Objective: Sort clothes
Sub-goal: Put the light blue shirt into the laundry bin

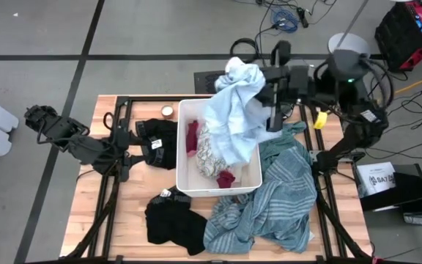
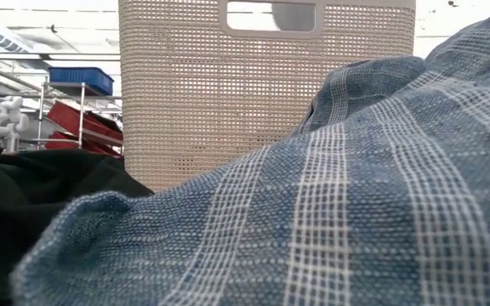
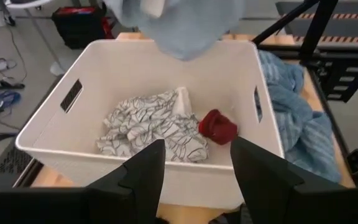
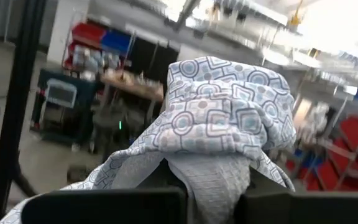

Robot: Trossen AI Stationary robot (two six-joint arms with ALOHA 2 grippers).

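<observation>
- Right hand (image 1: 275, 94): clamped on the light blue garment (image 1: 233, 110), holding it raised above the far end of the white bin (image 1: 182, 139); the right wrist view shows the patterned fabric bunched between its fingers.
- Garment position: it hangs from the grip, its lower folds hanging in the air above the bin.
- Left hand (image 3: 196, 168): fingers apart and holding nothing, waiting at the bin's left wall, facing into it.
- Bin contents: 1 white patterned garment (image 3: 148, 124) and 2 small magenta pieces (image 3: 217, 126) lie on the floor of the bin.
- Outside the bin on the desk (image 1: 86, 220): the teal-grey striped garment (image 1: 277, 198) lies just beside the bin's right side, 1 black garment (image 1: 173, 218) near the front, and another dark garment (image 1: 156, 139) sits by the left hand.
- Step in hand, as judged: carrying the light blue garment, either into or out of the bin; which one cannot be told.
- Next move calls for: clearing the fabric of the bin's wall before any release.
- Writing: a white label (image 1: 376, 176) lies right of the desk; its text is unreadable.
</observation>
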